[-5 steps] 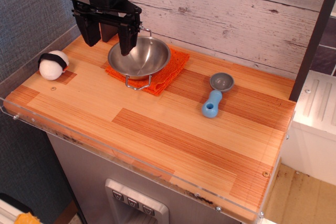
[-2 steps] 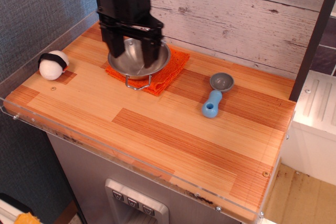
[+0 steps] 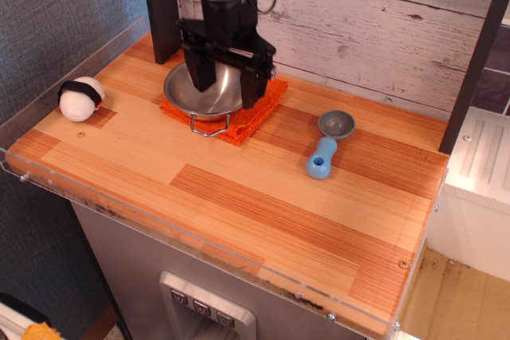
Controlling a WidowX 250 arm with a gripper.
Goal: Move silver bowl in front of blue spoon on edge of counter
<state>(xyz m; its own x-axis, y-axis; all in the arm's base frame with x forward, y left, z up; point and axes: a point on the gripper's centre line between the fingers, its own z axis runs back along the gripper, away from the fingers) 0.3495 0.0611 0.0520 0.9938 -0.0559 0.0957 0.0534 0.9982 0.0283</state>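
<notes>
gripper (image 3: 227, 81) moved right, jaws apart | silver bowl (image 3: 199, 95) unmoved

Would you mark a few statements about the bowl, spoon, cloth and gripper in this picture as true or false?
1. The silver bowl sits on an orange cloth. True.
2. The blue spoon lies inside the bowl. False: it lies on the counter, right of the bowl and apart from it.
3. The gripper is over the bowl with its jaws apart. True.
4. A white ball rests beside the spoon. False: it is near the counter's left end.
</notes>
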